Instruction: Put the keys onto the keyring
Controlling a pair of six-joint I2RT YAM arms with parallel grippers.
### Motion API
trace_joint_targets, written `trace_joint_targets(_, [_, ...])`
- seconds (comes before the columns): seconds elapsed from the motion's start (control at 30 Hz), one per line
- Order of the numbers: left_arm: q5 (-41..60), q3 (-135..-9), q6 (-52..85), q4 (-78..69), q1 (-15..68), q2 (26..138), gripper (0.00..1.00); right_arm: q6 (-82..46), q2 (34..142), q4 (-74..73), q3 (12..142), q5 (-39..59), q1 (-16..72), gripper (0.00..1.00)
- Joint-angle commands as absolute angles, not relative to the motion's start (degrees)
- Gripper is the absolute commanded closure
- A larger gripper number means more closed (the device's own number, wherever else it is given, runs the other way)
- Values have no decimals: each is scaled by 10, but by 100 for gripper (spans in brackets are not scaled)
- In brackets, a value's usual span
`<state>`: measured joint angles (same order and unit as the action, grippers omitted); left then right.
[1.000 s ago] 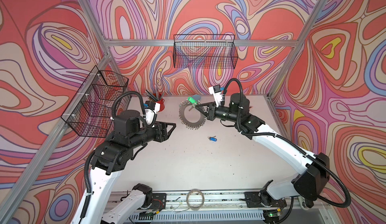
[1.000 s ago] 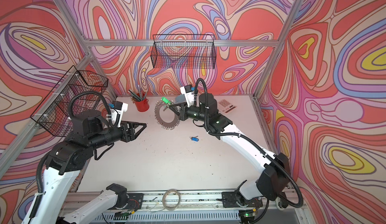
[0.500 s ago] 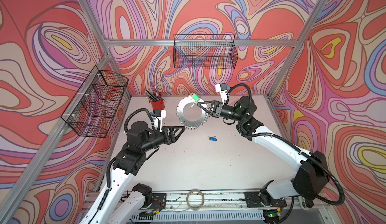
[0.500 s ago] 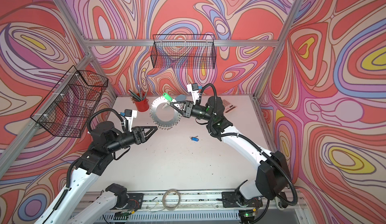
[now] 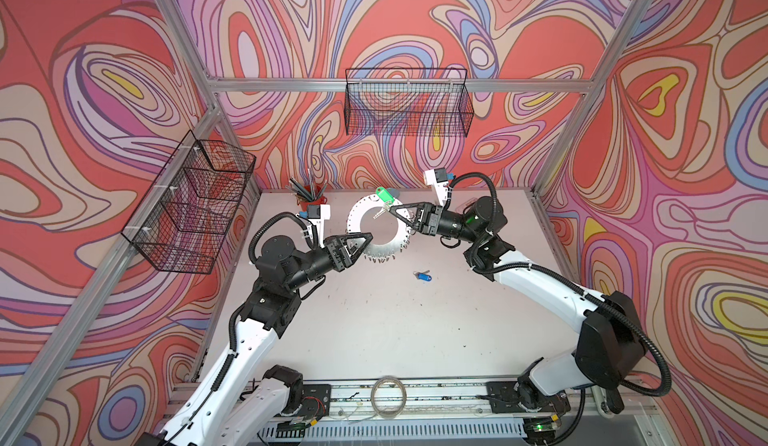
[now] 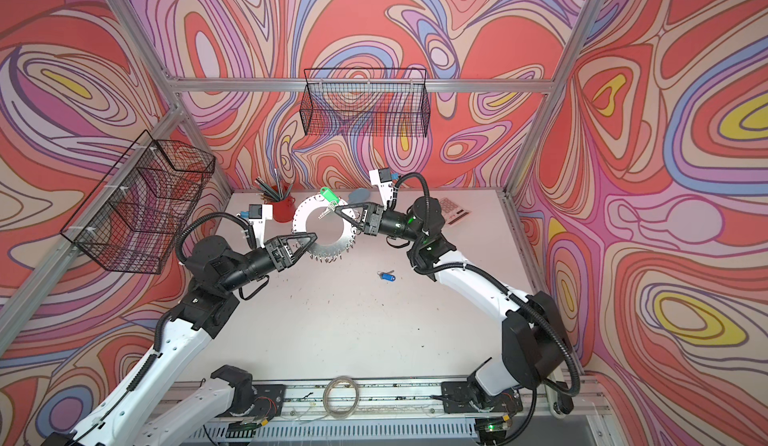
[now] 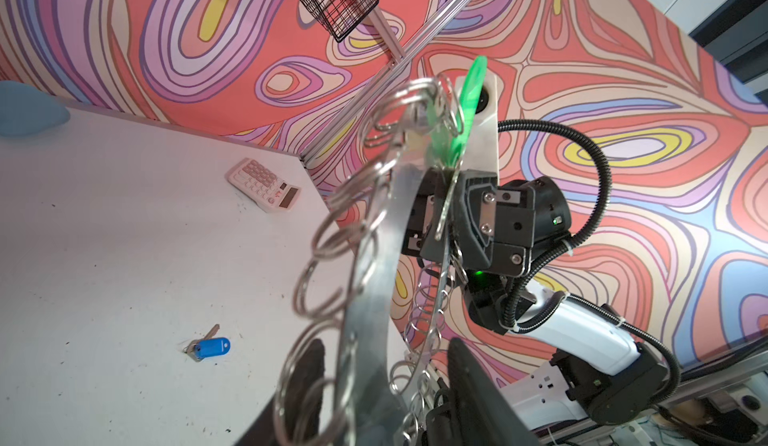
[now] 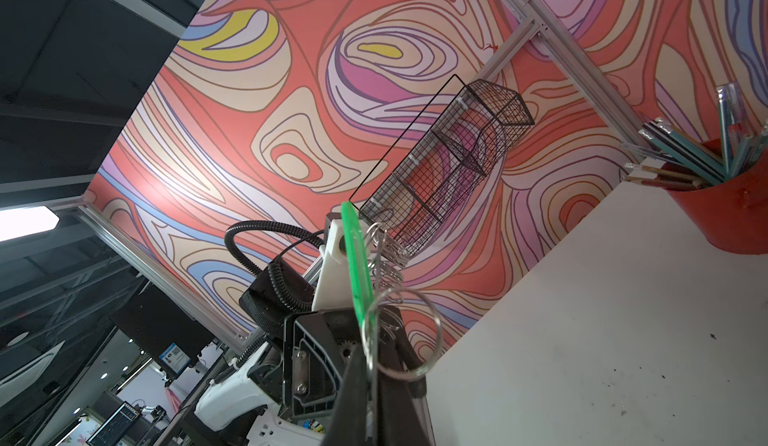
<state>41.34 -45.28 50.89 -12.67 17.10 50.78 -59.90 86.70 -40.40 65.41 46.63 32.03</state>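
Note:
The keyring, a flat grey disc fringed with small wire rings, is held up above the back of the table. My right gripper is shut on its upper right rim. One of the keys, with a green tag, hangs on a small ring right by the right fingertips. My left gripper straddles the keyring's lower left rim, with a gap on each side. The blue-tagged key lies on the table.
A red cup of pencils stands at the back left, close behind the left wrist. A calculator lies at the back right. Wire baskets hang on the walls. A plain thin hoop rests on the front rail.
My left arm has dropped and reached in to the keyring, jaws narrowing around its lower left rim. The right gripper has turned the keyring face-up to the top views and kept hold.

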Motion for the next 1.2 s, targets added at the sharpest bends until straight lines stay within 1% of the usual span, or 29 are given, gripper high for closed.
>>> trace_joint_targets(0.0, [450, -447, 558, -207, 161, 515, 72, -643, 874, -484, 646, 480, 318, 100])
trace_joint_targets(0.07, [459, -450, 562, -209, 161, 518, 87, -650, 876, -494, 645, 481, 318, 100])
trace_joint_targets(0.13, [465, -451, 565, -205, 160, 519, 99, -649, 878, -494, 645, 481, 318, 100])
trace_joint_targets(0.47, [481, -469, 541, -154, 159, 507, 100, -644, 881, -489, 644, 484, 313, 100])
trace_joint_targets(0.5, [480, -471, 539, -150, 159, 506, 100, -642, 881, -485, 645, 485, 310, 98])
trace_joint_targets(0.6, [481, -474, 537, -147, 159, 502, 100, -623, 875, -460, 647, 486, 301, 62])
trace_joint_targets(0.63, [482, -476, 535, -145, 159, 500, 100, -614, 869, -446, 647, 484, 297, 53])
trace_joint_targets(0.67, [483, -478, 535, -144, 159, 500, 100, -603, 862, -433, 646, 482, 292, 49])
trace_joint_targets(0.77, [484, -482, 532, -142, 159, 499, 100, -551, 837, -362, 647, 472, 278, 41])
trace_joint_targets(0.97, [489, -490, 527, -140, 159, 501, 100, -399, 783, -148, 667, 417, 270, 29])
trace_joint_targets(1.03, [489, -490, 525, -140, 159, 502, 100, -362, 769, -95, 674, 398, 270, 23])
trace_joint_targets(1.17, [492, -491, 517, -140, 159, 503, 100, -338, 755, -61, 672, 404, 270, 21])
